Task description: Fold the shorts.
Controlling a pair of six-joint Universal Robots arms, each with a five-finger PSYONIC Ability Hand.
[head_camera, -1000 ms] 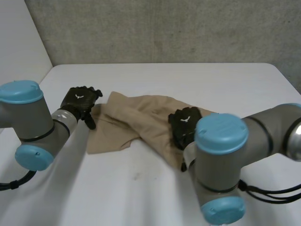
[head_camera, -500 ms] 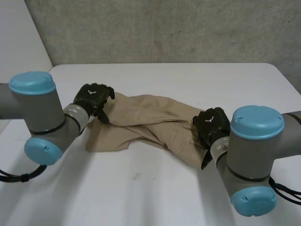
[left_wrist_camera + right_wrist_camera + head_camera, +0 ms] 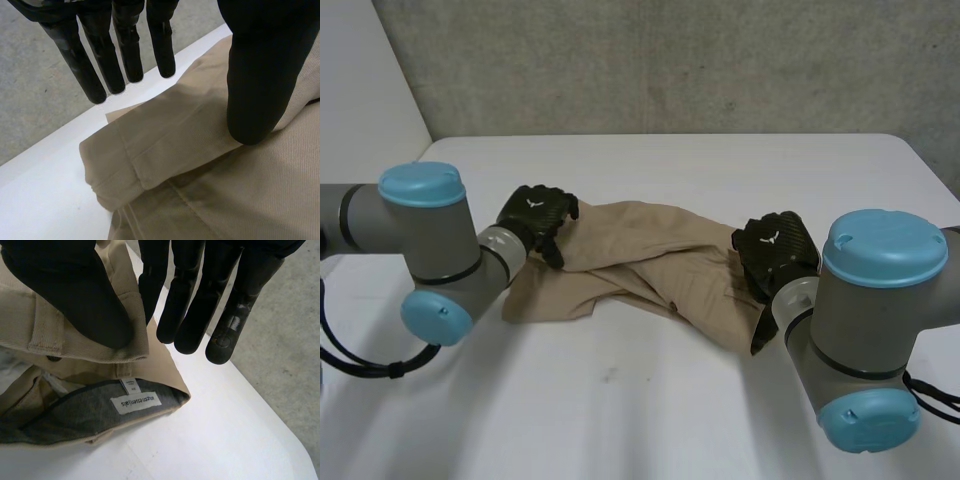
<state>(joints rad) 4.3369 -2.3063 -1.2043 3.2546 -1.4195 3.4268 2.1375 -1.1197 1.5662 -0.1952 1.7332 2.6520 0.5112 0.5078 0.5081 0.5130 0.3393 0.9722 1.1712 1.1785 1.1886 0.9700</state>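
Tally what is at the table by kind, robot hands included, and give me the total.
Shorts: 1, tan shorts
Robot hands: 2, the left robot hand at one end of the shorts and the right robot hand at the waistband end
Total: 3

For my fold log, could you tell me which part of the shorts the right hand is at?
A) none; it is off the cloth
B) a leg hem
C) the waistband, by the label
C: the right hand pinches the shorts at the waistband, with the white label just past its thumb.
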